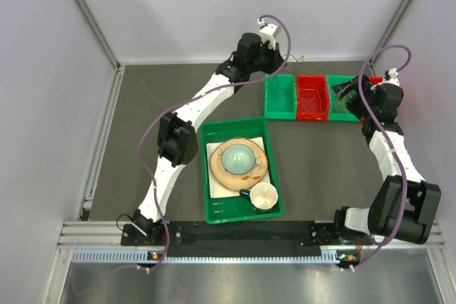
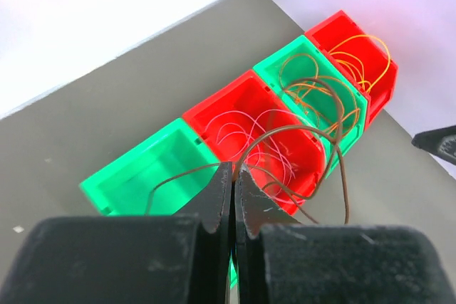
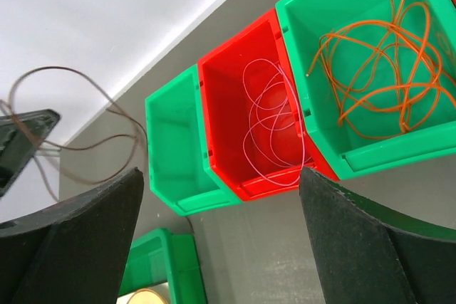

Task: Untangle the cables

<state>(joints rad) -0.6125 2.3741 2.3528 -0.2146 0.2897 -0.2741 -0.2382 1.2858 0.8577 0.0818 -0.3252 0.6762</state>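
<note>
Left gripper [image 2: 233, 191]: jaws pressed together, pinching a thin brown cable [image 2: 283, 130] right at the fingertips. From the pinch the cable rises in a loose loop over the row of small bins, one strand trailing down to the left and the other arcing across to the right; where its ends lie cannot be told. Left arm [image 1: 206, 94] reaches long from the near edge of the table [image 1: 142, 140] to the far edge, with the gripper pointing nearly level and held above the left end of the bin row. Right gripper [image 3: 221, 176]: fingers spread wide, holding nothing and touching nothing, poised above the same row. Right arm [image 1: 388, 147] is folded up along the table's right edge, its wrist turned toward the bins. The row sits by the far right corner: first green bin [image 2: 142, 176] bare inside, red bin [image 3: 235, 90] with pink cables [image 3: 274, 126], second green bin [image 3: 427, 144] with tangled orange cables [image 3: 377, 76], end red bin [image 2: 356, 30] with yellow cables [image 2: 363, 44]. A large green tray [image 1: 204, 176] of crockery sits mid-table, nearer the bases.
</note>
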